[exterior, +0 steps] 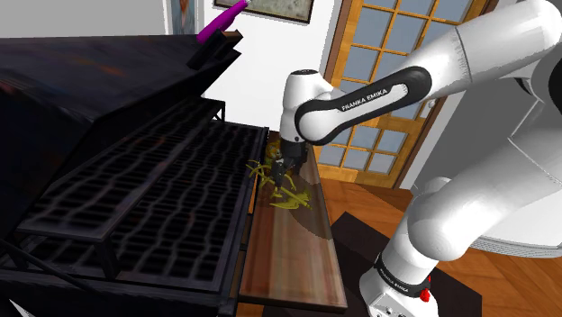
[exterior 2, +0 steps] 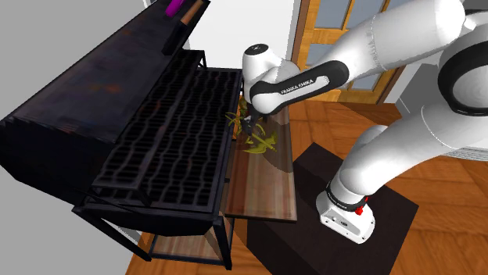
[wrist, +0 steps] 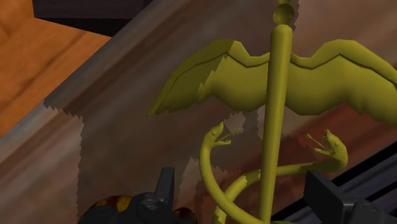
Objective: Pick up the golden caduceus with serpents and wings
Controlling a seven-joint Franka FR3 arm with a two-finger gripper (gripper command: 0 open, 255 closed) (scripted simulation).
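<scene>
A big black grill (exterior: 153, 198) takes up most of the shoulder view's left. Its lid is open and stands up at the back. Its dark bars run in rows across the top.

The white arm (exterior: 423, 90) is next in size. It rises from a dark stand (exterior 2: 305, 226) on the brown wood floor (exterior: 504, 279) and bends over toward the grill. Behind it is a wood door with glass squares (exterior: 378, 54).

A long wooden shelf (exterior: 297, 261) sticks out from the side of the grill, between the grill and the stand.

The golden caduceus (exterior: 290, 200) lies flat on this shelf, at the far end from the camera in the shoulder view, just beside the grill's bars. From the wrist view the caduceus (wrist: 275, 114) is a yellow-gold stick with a ball on its tip. Two wide wings spread out from it. Two thin snakes curl around it, one on each side, with open mouths.

The black tool (exterior: 286, 171) hangs right over the caduceus and points down at it. In the wrist view the tool (wrist: 240, 178) has its two fingers (wrist: 164, 191) apart. The stick and one snake lie in the gap between them. The fingers do not seem to touch them.

A small purple thing (exterior: 223, 18) sits on top of the grill's lid.
</scene>
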